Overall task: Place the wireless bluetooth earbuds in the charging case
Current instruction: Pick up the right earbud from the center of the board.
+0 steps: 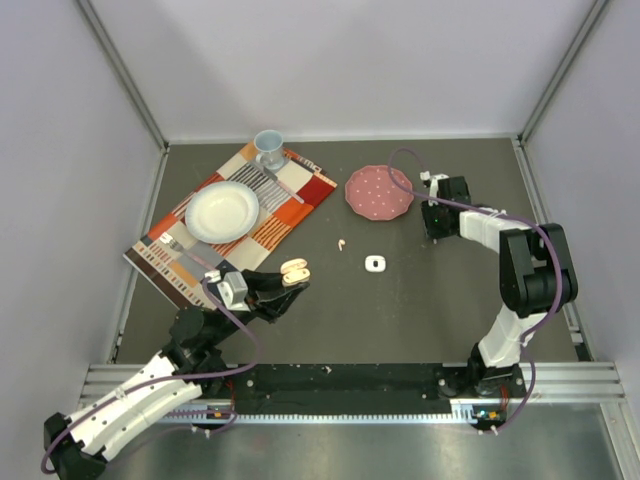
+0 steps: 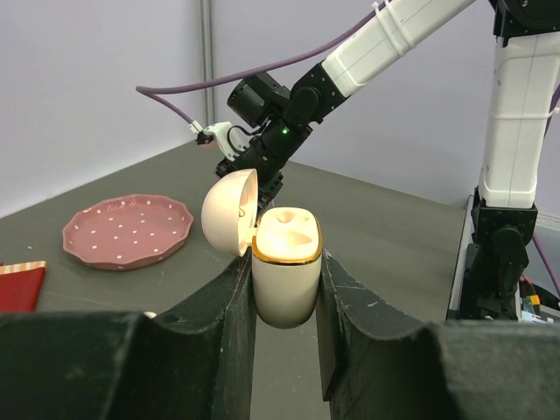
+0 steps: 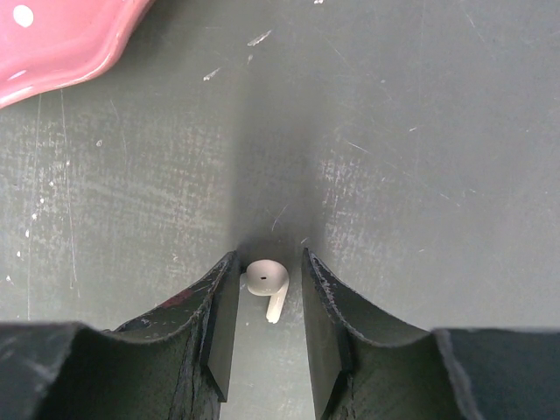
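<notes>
— Where is the earbud?
— One earbud (image 3: 265, 282) sits between the tips of the right jaws, its stem pointing back toward the wrist, over the dark desk (image 3: 420, 131). A thin dark sliver shows on each side of it, so the right jaws are not clenched on it but only straddle it.
— And that arm's pose?
— The right arm (image 1: 525, 270) rises from its base, folds at a high elbow and reaches leftward, with the wrist turned down just beside the pink plate (image 1: 379, 192).
— The case?
— The charging case (image 2: 284, 280) is grasped by the left jaws. It stands upright, its lid (image 2: 229, 213) swung open to the side and its wells facing up. The left arm (image 1: 130, 405) stretches high and diagonally from the near left corner, jaws level and aimed toward the middle of the desk.
— Anything loose?
— A second earbud (image 1: 343, 243) lies on the desk near a white case (image 1: 375, 264), both between the two arms. A patterned placemat (image 1: 300, 200) carrying a white bowl (image 1: 222, 211) and a cup (image 1: 269, 148) lies far left.
</notes>
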Robot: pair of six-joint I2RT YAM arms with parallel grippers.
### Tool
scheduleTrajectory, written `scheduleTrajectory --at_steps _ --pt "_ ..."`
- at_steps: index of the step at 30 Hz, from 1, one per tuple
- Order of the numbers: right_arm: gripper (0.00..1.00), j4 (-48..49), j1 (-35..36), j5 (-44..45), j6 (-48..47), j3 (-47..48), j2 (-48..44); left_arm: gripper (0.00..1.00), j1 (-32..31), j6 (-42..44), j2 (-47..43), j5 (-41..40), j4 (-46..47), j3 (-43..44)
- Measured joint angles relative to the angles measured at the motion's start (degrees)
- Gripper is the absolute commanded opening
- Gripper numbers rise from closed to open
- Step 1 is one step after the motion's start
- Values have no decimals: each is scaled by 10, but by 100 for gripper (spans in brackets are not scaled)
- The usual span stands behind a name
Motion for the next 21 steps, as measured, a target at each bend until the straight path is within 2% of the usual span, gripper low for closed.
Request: scheduleTrajectory --at_steps 12,13,14,18,21 --pt "27 -2 -1 -4 0 0 0 0 0 0 1 1 0 0" --pt "21 -2 -1 -4 0 0 0 0 0 0 1 1 0 0" --pt "20 -2 -1 -4 0 0 0 0 0 0 1 1 0 0" --pt "22 -4 -2 -4 1 0 0 0 0 0 0 1 -4 1" --pt "29 -6 -3 -4 1 0 -2 0 0 0 -3 0 -5 1"
